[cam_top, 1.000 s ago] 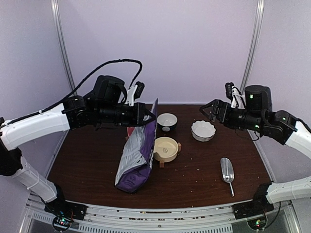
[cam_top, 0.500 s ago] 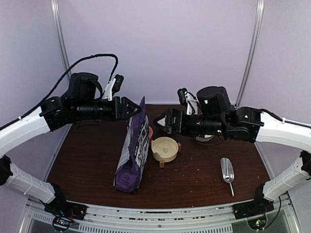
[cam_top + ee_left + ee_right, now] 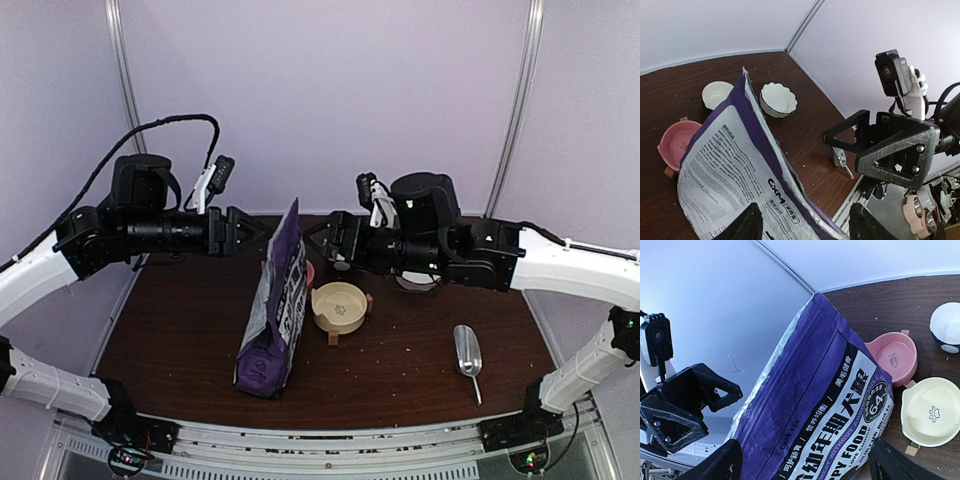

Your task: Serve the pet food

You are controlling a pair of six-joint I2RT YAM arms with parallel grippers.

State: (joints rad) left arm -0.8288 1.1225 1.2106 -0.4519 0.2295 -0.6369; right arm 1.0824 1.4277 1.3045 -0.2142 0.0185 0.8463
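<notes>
The purple-and-white puppy food bag (image 3: 275, 300) stands upright on the table, its torn top edge up. The pet food itself is hidden. My left gripper (image 3: 240, 232) hovers open just left of the bag's top, apart from it. In the left wrist view the bag (image 3: 730, 165) fills the lower left, its edge running between my open left gripper's (image 3: 805, 227) fingers. My right gripper (image 3: 322, 238) is open just right of the bag's top. The right wrist view shows the bag's front (image 3: 825, 405) close ahead of the open right gripper (image 3: 805, 470).
A cream bowl (image 3: 340, 305) sits right of the bag, a pink bowl (image 3: 892, 357) behind it. Further back are a white-lined dark bowl (image 3: 717, 94) and a scalloped white bowl (image 3: 778, 98). A metal scoop (image 3: 467, 352) lies front right. Small crumbs dot the table.
My left gripper let go of the bag's top and drew back to the left. My right arm swung in from the far right to the bag. The bag now stands more upright.
</notes>
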